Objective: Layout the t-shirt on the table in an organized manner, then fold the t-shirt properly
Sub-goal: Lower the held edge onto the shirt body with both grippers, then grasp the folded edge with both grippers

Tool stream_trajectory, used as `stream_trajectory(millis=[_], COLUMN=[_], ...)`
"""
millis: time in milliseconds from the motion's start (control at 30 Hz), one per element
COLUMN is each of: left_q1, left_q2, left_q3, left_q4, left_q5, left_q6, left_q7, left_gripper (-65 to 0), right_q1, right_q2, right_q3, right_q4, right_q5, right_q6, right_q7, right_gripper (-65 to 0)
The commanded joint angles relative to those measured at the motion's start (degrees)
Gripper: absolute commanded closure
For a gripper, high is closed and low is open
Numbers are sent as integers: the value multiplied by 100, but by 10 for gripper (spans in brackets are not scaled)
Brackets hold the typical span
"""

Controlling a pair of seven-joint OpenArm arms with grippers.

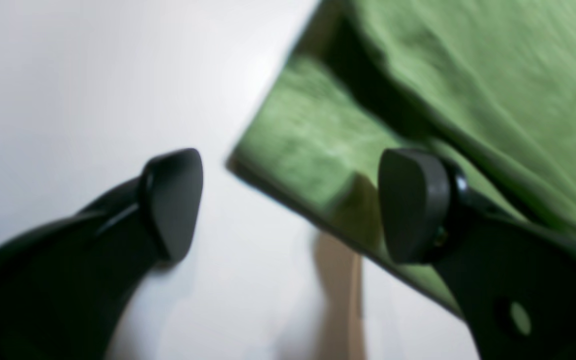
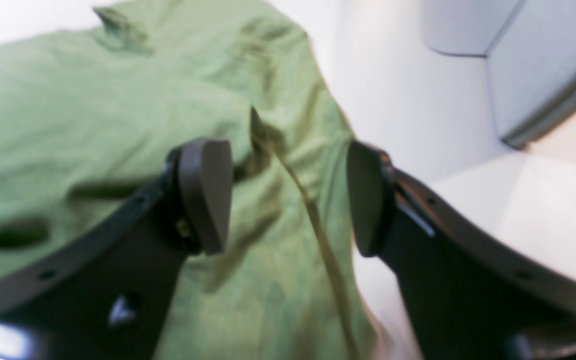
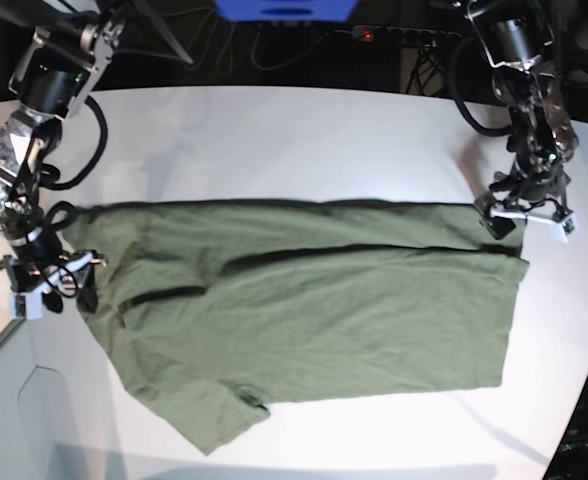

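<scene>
Olive-green t-shirt (image 3: 314,300) spread flat mid-surface (image 3: 274,140), slightly wrinkled. Left gripper (image 1: 288,205) at its far-right corner, jaws spread, holding nothing. Right gripper (image 2: 288,197) over the shirt's left edge, jaws nearly shut, nothing pinched

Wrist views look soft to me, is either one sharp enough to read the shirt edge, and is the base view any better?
Left wrist: blurred, the t-shirt hem smeared. Right wrist: blurred too, folds soft. Base: sharp, even light, faint shadows on the table.
</scene>
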Motion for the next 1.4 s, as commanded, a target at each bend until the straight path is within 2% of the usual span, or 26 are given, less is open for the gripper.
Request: stream_trajectory(millis=[0, 167, 333, 500, 633, 867, 1067, 1233, 1367], left_q1=[-136, -399, -435, -435, -435, -435, -435, -435, -435], left_q2=[-55, -64, -64, -64, -64, -64, -116, -134, -143], left_q3=[-7, 2, 20, 20, 11, 11, 11, 20, 20], left_q4=[-15, -630, -762, -762, -762, -762, -1087, -1166, -1166], left_q5=[-48, -30, -21, -56, -56, -39, -56, -56, -56], left_q6=[-4, -39, -39, -48, -48, -4, -39, -48, -48], left_q7=[-134, -134, -134, -134, -134, -134, -134, -134, -134], left_gripper=[-527, -526, -514, -342, -249, -302, -301, -231, -219], right_q1=[30, -269, -348, -330, -330, -225, -163, -251, -304], right_q2=[124, 124, 159, 265, 282, 344, 370, 353, 335], right_q3=[67, 67, 67, 67, 67, 216, 436, 418, 418], right_q4=[102, -92, -496, -909, -980, -971, -997, -1006, -1015], right_q5=[-31, -31, -40, -40, -40, -40, -40, -40, -40], right_q6=[4000, 4000, 4000, 4000, 4000, 4000, 4000, 4000, 4000], right_q7=[-1218, -1226, -1226, -1182, -1182, -1174, -1182, -1218, -1191], right_gripper=[-365, -365, -365, -365, -365, -365, -365, -365, -365])
